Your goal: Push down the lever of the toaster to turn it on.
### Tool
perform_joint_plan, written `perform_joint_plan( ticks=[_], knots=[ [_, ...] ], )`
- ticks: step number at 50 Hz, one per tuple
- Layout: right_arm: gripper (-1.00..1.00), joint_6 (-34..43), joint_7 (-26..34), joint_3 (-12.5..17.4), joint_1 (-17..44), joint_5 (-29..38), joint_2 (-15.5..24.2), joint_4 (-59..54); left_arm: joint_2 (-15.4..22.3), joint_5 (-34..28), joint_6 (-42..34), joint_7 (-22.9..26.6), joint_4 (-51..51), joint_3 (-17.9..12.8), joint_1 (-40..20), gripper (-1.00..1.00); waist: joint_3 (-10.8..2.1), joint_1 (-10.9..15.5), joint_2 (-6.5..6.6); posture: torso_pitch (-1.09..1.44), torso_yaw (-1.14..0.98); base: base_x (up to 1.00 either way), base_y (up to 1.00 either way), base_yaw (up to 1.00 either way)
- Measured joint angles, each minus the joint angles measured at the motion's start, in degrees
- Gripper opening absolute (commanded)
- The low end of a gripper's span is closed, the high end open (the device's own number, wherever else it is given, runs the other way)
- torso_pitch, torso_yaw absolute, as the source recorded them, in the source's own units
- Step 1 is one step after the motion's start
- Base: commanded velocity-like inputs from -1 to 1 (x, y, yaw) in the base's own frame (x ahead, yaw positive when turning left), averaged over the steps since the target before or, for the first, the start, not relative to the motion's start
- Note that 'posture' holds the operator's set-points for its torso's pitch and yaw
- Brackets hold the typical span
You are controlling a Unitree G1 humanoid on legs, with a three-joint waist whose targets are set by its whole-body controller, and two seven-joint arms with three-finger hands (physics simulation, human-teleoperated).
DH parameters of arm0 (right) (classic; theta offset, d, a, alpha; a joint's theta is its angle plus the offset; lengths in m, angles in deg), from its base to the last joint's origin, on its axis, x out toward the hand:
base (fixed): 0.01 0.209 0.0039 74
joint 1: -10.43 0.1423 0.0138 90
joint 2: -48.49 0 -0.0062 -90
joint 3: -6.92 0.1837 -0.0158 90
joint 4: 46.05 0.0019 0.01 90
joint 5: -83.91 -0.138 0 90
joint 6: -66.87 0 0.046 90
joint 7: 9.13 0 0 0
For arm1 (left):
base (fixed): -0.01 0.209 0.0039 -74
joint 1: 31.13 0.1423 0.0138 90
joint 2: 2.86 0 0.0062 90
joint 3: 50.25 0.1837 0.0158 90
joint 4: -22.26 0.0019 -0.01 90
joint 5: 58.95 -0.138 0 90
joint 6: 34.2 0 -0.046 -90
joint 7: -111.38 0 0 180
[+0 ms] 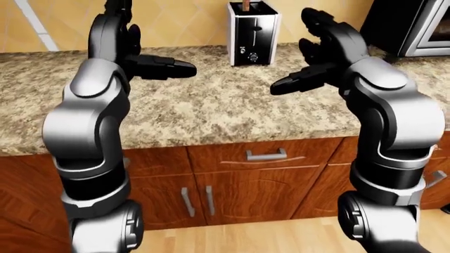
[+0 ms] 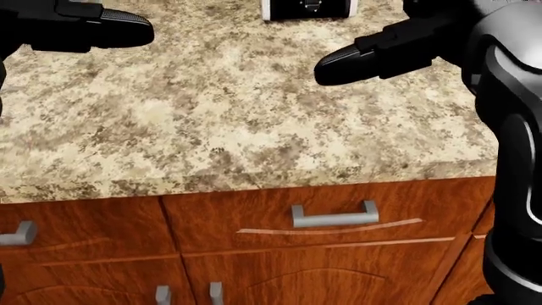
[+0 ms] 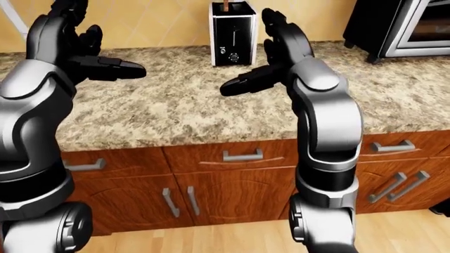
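The toaster (image 1: 251,34) is white with a black end face and stands upright at the top of the granite counter (image 1: 211,110), against the tiled wall. Something brown sticks out of its top slot. Small controls show low on the black face; I cannot make out the lever's position. Only the toaster's base (image 2: 309,7) shows in the head view. My left hand (image 1: 154,58) is raised above the counter, left of the toaster, open and empty. My right hand (image 1: 302,52) is raised just right of the toaster and nearer to me, open and empty, not touching it.
A dark microwave (image 1: 415,26) stands on the counter at the top right. Below the counter edge are wooden drawers and cabinet doors with metal handles (image 1: 266,155). Wood floor shows at the bottom of the eye views.
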State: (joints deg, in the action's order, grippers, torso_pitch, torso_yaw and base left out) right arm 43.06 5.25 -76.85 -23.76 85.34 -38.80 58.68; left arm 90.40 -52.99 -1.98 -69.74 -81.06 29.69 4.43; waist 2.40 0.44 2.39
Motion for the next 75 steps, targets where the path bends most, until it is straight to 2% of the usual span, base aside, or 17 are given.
perform_joint_plan(
  ticks=[8, 14, 21, 29, 32, 34, 40, 45, 47, 53, 57, 60, 66, 70, 73, 74, 75],
  knots=[
    [1.0, -1.1, -0.5, 1.0, 0.6, 0.4, 0.4, 0.8, -0.1, 0.5, 0.9, 0.0, -1.4, 0.2, -0.5, 1.0, -0.61, -0.1, -5.2, 0.0, 0.0, 0.08, 0.0, 0.0],
    [1.0, 0.3, -0.9, 1.6, -0.1, 0.9, 0.7, -0.2, -0.6, 1.6, 0.3, 0.5, -0.7, 1.4, 0.4, 1.0, 0.1, -0.5, -3.51, 0.0, 0.0, 0.08, 0.0, 0.0],
    [1.0, -0.5, -0.8, 1.3, 0.7, 0.5, 0.6, 0.8, 0.1, 1.4, 0.8, -0.1, -1.5, 0.6, -0.5, 1.0, -0.19, -0.7, 1.6, 0.0, 0.0, 0.08, 0.0, 0.0],
    [1.0, -0.2, -0.2, 0.4, 0.6, -0.2, 0.2, -0.2, 0.4, 0.9, 0.1, -0.6, -0.6, 0.2, -0.6, 1.0, -0.12, -0.2, -1.13, 0.0, 0.0, 0.08, 0.0, 0.0],
    [1.0, -0.6, -0.4, 0.7, 1.3, 0.1, 0.3, 0.3, 0.6, 1.2, 0.4, -0.4, -1.0, 0.2, -0.9, 1.0, -0.2, 0.0, -3.15, 0.0, 0.0, 0.08, 0.0, 0.0],
    [1.0, -0.9, -0.5, 0.7, 1.6, 0.2, 0.3, 0.1, 0.7, 1.2, 0.3, -0.4, -0.9, 0.1, -1.4, 1.0, -0.6, 0.1, -5.47, 0.0, 0.0, 0.1, 0.0, 0.0],
    [1.0, 0.1, -0.9, 1.3, 0.5, 0.9, 0.6, -0.9, 0.0, 2.3, -0.3, 0.3, -0.7, 1.3, -0.3, 1.0, 0.48, -0.7, -3.89, 0.0, 0.0, 0.19, 0.0, 0.0],
    [1.0, -0.5, -0.8, 1.3, 0.8, 0.8, 0.6, 0.4, 0.4, 2.0, 0.1, -0.2, -1.7, 0.5, -0.8, 1.0, 0.86, -0.8, -0.51, 0.0, 0.0, 0.24, 0.0, 0.0],
    [1.0, -0.5, -0.7, 1.2, 1.1, 0.7, 0.6, 0.4, 0.5, 2.0, 0.4, -0.2, -1.9, 0.4, -0.8, 1.0, 0.44, -1.1, 1.75, 0.0, 0.0, 0.24, 0.0, 0.0],
    [1.0, 0.1, -0.2, -0.1, 0.2, -0.1, -0.3, -0.1, 0.9, 1.6, -0.6, -0.7, -0.8, -0.4, 0.1, 1.0, 0.39, -0.1, 0.43, 0.0, 0.0, 0.24, 0.0, 0.0],
    [1.0, -0.1, -0.4, 0.5, 1.0, 0.2, 0.0, 0.3, 1.0, 1.8, -0.4, -0.7, -1.5, -0.3, -0.4, 1.0, 0.39, 0.2, -2.05, 0.0, 0.0, 0.24, 0.0, 0.0],
    [1.0, -0.6, -0.6, 0.6, 1.5, 0.3, 0.1, 0.7, 1.2, 1.9, -0.2, -0.6, -1.7, -0.4, -0.8, 1.0, -0.05, 0.6, -4.98, 0.0, 0.0, 0.24, 0.0, 0.0],
    [1.0, 0.3, -1.0, 1.3, 0.7, 1.0, 0.4, -0.8, 0.4, 2.9, -0.4, 0.0, -1.0, 1.1, 0.0, 1.0, 0.55, -0.7, -4.14, 0.0, 0.0, 0.24, 0.0, 0.0],
    [1.0, -0.1, -0.9, 1.0, 1.7, 0.9, 0.5, -0.2, 0.9, 2.7, -0.4, -0.3, -1.4, 0.3, -0.6, 1.0, 0.83, -0.8, -1.75, 0.0, 0.0, 0.23, 0.0, 0.0],
    [1.0, -0.4, -0.8, 0.9, 2.0, 0.8, 0.5, 0.0, 1.1, 2.6, 0.0, -0.5, -1.8, 0.2, -1.0, 1.0, 0.38, -1.2, 1.06, 0.0, 0.0, 0.24, 0.0, 0.0],
    [1.0, -0.5, -0.7, 0.8, 2.1, 0.8, 0.3, 0.0, 1.3, 2.5, 0.1, -0.5, -1.9, 0.1, -1.1, 1.0, 0.14, -1.1, 1.57, 0.0, 0.0, 0.23, 0.0, 0.0],
    [1.0, -0.5, -0.6, 0.5, 1.8, 0.8, 0.0, 0.0, 1.4, 2.5, 0.1, -0.5, -1.9, -0.2, -0.8, 1.0, 0.42, -0.7, 0.87, 0.0, 0.0, 0.23, 0.0, 0.0]
  ],
)
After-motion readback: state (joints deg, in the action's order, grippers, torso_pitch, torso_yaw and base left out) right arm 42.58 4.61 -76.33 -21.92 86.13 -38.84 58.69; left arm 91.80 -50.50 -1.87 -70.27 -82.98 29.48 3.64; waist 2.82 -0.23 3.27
